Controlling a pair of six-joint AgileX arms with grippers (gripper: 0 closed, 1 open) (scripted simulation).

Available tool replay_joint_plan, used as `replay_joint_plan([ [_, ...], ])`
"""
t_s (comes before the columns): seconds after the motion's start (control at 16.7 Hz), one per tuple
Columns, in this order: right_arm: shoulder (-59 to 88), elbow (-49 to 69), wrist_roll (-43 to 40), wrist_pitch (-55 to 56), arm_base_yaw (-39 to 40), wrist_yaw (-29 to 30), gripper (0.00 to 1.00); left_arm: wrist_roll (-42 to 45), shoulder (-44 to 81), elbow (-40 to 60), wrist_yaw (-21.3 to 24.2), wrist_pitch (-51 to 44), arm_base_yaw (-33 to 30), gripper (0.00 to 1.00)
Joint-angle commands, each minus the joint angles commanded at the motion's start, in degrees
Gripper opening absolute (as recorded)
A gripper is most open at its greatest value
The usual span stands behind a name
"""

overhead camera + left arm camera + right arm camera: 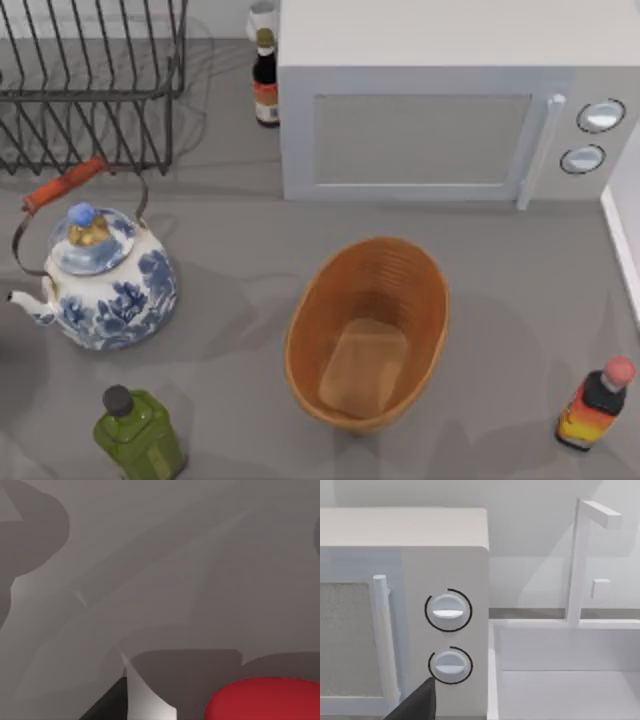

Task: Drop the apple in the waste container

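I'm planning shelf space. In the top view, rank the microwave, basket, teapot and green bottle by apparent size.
1. microwave
2. basket
3. teapot, close behind the basket, so that order is unsure
4. green bottle

The apple point(265, 700) is cut off by the left wrist view's edge — merely its upper curve is seen. In the top view, the wire rack point(90, 80) and green bottle point(140, 435) are cropped — the kettle's spout point(25, 305) nearly so.
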Motion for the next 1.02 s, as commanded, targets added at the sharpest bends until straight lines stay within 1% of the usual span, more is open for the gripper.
replay_joint_plan([
  [0.3,0.0,0.0,0.0,0.0,0.0,0.0,1.00,0.3,-0.1,0.1,0.0,-0.5,0.5,1.00],
  [1.02,0.0,0.0,0.0,0.0,0.0,0.0,1.00,0.3,-0.1,0.1,0.0,-0.5,0.5,0.10],
])
